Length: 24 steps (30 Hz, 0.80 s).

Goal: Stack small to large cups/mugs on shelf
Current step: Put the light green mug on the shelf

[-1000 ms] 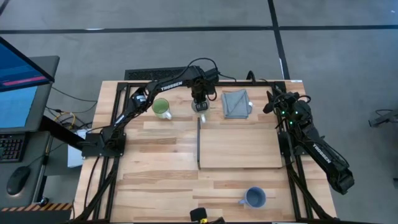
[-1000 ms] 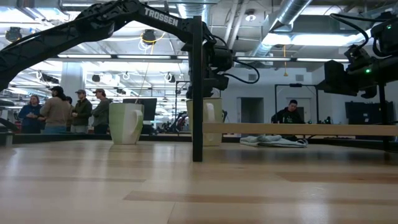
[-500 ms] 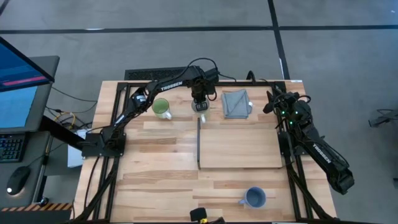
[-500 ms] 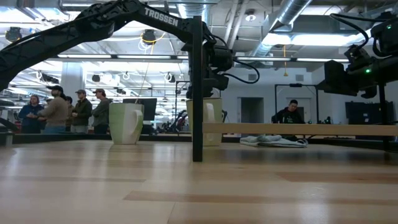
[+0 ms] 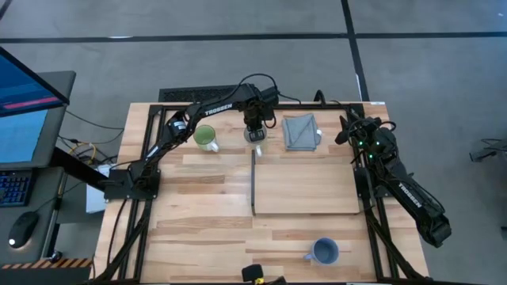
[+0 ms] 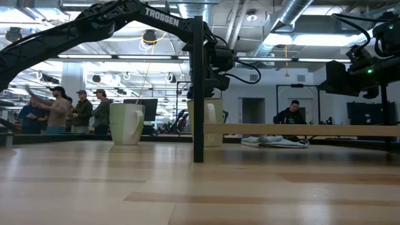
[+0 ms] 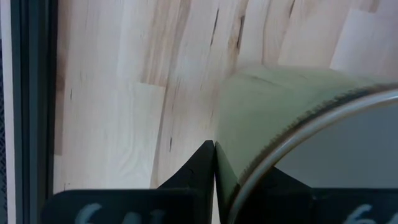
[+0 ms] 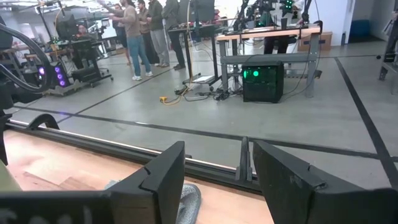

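My left gripper (image 5: 255, 131) points down at the table's far middle, shut on the cream-white mug (image 6: 207, 122), which it mostly hides in the high view. The white mug with green inside (image 5: 207, 138) stands on its base to the left of it. The blue-grey mug (image 5: 324, 252) stands near the front edge. The shelf (image 5: 305, 188) is a light board mid-table with a dark strip on its left short edge. My right gripper (image 8: 217, 168) waits open at the far right, holding nothing. My left gripper holds the cream-white mug by its rim (image 7: 249, 165), one finger (image 7: 200, 163) outside the wall and the other inside. The fingers come from above, pointing down. The mug is upright, its base level with the green mug's base on the table.
A folded grey cloth (image 5: 301, 131) lies at the far edge, right of the left gripper. A tall dark upright (image 6: 198, 87) stands at the shelf's left end. People stand in the room beyond the table.
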Each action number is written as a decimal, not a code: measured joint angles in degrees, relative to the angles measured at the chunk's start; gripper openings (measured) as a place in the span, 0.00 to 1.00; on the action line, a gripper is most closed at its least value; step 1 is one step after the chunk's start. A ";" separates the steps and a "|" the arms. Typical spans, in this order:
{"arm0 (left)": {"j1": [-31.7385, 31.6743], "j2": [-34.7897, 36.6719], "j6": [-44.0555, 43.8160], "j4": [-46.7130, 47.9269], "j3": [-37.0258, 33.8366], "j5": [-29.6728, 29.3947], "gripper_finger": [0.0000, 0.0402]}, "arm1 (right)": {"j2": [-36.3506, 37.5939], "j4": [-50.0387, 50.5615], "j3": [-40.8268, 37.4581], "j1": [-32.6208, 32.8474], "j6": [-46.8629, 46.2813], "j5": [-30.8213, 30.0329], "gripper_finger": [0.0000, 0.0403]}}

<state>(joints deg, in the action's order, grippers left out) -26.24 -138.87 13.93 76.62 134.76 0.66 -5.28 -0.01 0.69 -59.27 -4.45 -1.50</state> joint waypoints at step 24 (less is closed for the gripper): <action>0.00 0.02 3.96 0.68 -0.02 0.02 0.06 | 0.00 0.00 0.00 -0.02 -0.02 0.01 0.53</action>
<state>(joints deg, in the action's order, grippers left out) -26.24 -138.85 17.89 77.30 134.74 0.68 -5.28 -0.01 0.69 -59.29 -4.47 -1.49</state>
